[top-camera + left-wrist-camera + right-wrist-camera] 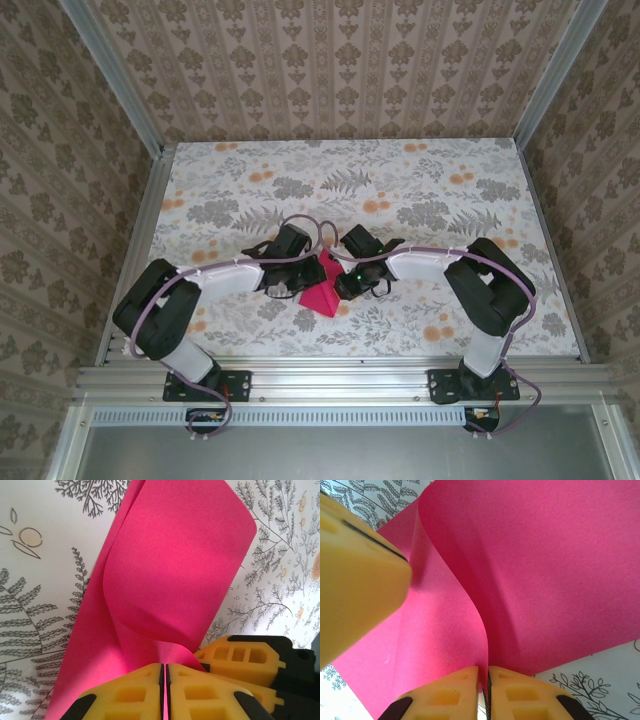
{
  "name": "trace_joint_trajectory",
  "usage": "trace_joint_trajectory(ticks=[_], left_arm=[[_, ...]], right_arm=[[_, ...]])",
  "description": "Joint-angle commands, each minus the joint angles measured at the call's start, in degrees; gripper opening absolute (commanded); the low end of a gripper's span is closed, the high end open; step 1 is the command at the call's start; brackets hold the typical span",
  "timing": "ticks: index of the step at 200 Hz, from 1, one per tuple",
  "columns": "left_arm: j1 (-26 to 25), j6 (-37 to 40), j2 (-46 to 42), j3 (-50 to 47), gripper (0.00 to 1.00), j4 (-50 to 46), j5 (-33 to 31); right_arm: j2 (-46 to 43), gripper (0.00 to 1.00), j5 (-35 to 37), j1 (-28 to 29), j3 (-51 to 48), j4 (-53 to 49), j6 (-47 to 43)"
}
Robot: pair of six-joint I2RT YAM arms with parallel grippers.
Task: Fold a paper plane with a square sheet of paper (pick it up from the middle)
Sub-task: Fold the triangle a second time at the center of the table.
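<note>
The square sheet of paper is magenta-pink and lies on the tablecloth in the middle of the table, bent over itself in a soft curl. My left gripper is shut just above the paper, with nothing between the yellow fingertips. From the other side my right gripper is shut on the same sheet, which comes out of its closed jaws as a curved fold. The two grippers are nearly touching: the right gripper's fingers sit beside my left gripper, and the left gripper's finger is next to my right gripper.
A floral tablecloth covers the table. Patterned walls with aluminium posts close in the back and both sides. Both arms reach inward from their bases at the near rail.
</note>
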Motion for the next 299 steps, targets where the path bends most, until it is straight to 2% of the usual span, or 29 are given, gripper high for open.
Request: trace_joint_trajectory(ticks=[1, 106, 146, 188, 203, 227, 265, 299], left_arm=[[0.5, -1.8, 1.8, -1.4, 0.12, 2.9, 1.2], [0.5, -0.9, 5.9, -3.3, 0.11, 1.0, -1.2], [0.4, 0.1, 5.4, -2.8, 0.11, -0.9, -2.0], [0.4, 0.2, 5.2, -2.8, 0.11, -0.9, -2.1], [0.4, 0.3, 5.1, -2.7, 0.11, -0.9, -2.1], [0.4, 0.3, 5.0, -2.7, 0.11, -0.9, -2.2], [0.4, 0.5, 5.0, -2.8, 0.11, -1.0, -2.1], [0.4, 0.6, 5.0, -2.8, 0.11, -1.1, -2.1]], right_arm=[[2.5, 0.14, 1.8, 0.3, -0.5, -2.4, 0.9], [2.1, 0.15, 1.2, 0.4, 0.2, -2.6, 1.5], [-5.0, 0.30, 3.0, -0.1, 0.2, -1.6, 5.7], [-12.0, 0.33, -1.0, -0.2, -3.6, 1.4, 13.5], [-12.5, 0.31, -5.8, 0.8, -5.9, 5.6, 17.4], [-11.7, 0.24, -9.0, 3.3, -7.2, 10.5, 22.4], [-8.4, 0.17, -8.3, 5.2, -6.3, 11.8, 25.8], [-5.3, 0.16, -8.8, 6.1, -4.3, 10.4, 25.9]])
